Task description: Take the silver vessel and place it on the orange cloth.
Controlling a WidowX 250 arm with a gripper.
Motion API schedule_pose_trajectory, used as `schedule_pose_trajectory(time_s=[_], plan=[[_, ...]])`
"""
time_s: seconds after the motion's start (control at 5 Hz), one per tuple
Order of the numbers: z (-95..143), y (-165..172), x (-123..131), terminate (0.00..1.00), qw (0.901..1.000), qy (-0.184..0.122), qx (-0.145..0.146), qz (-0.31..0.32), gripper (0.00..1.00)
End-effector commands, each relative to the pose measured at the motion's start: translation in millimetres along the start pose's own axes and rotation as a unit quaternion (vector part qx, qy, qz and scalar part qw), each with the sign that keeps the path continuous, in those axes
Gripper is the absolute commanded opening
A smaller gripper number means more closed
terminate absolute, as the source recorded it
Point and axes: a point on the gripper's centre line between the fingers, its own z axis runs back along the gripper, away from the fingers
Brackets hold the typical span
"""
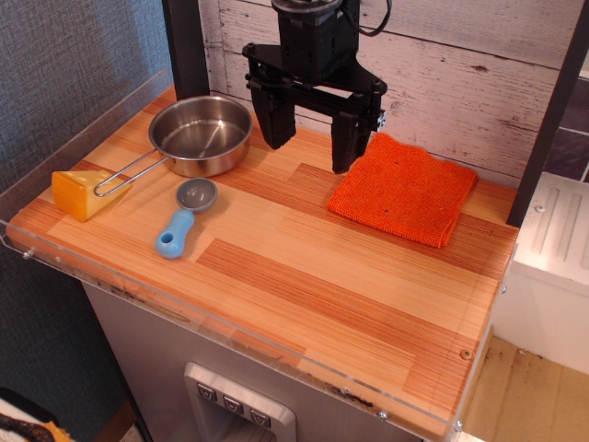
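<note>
The silver vessel is a shiny round shallow pan at the back left of the wooden table, upright, with its thin wire loop handle pointing to the front left. The orange cloth lies flat at the back right. My black gripper hangs open and empty above the table between the pan and the cloth, its left finger just right of the pan's rim and its right finger by the cloth's left edge. It touches neither.
A yellow-orange cheese wedge sits at the left edge, against the handle's tip. A small grey scoop with a blue handle lies in front of the pan. A clear plastic rim borders the table. A white plank wall stands behind.
</note>
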Motion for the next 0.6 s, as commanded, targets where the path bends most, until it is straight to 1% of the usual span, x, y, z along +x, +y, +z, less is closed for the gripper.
schedule_pose_trajectory(time_s=[0.0, 0.2, 0.4], plan=[[0.0, 0.0, 0.0, 0.00, 1.0000, 0.000, 0.000, 0.000, 1.00], [-3.9, 24.8, 5.9, 0.00, 0.9998, -0.004, -0.004, 0.017, 1.00], [-4.5, 51.0, 5.4, 0.00, 0.9993, -0.005, -0.004, 0.038, 1.00]])
